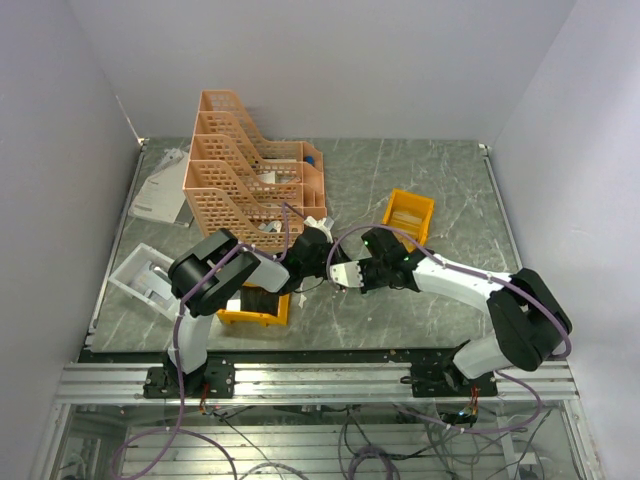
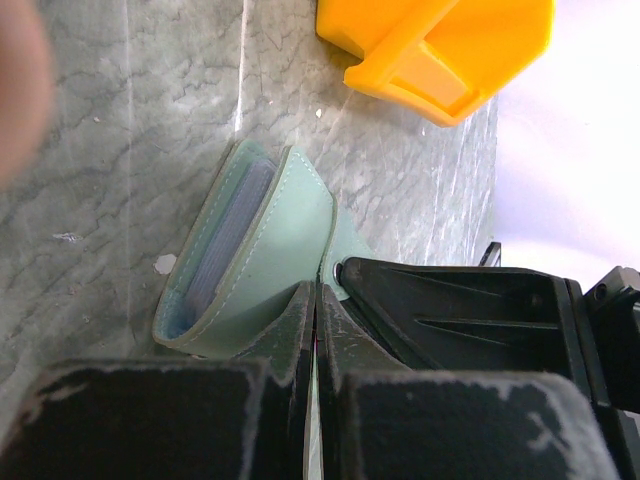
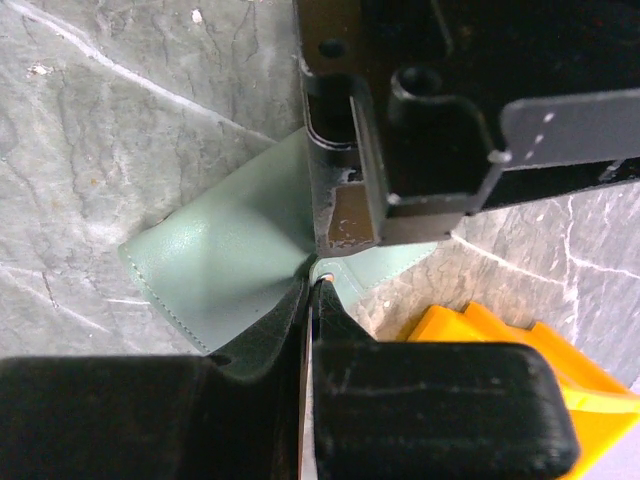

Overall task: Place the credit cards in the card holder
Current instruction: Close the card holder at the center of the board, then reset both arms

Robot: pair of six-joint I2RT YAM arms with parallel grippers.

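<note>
Black left fingers [image 2: 292, 335], right fingers [image 3: 265, 335] both clamp soft stitched grey-green card holder [image 2: 270, 250]; marbled table [image 2: 120, 150].

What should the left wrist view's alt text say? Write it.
A grey-green card holder, partly folded open, is pinched by the shut left gripper, with the right gripper clamping it alongside. An orange-yellow bin sits beyond on the grey marble table.

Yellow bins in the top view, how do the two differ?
The far bin stands mostly in view; the near bin is partly covered by the left arm. The far bin holds something pale; the near bin holds something dark. Both are orange-yellow plastic.
</note>
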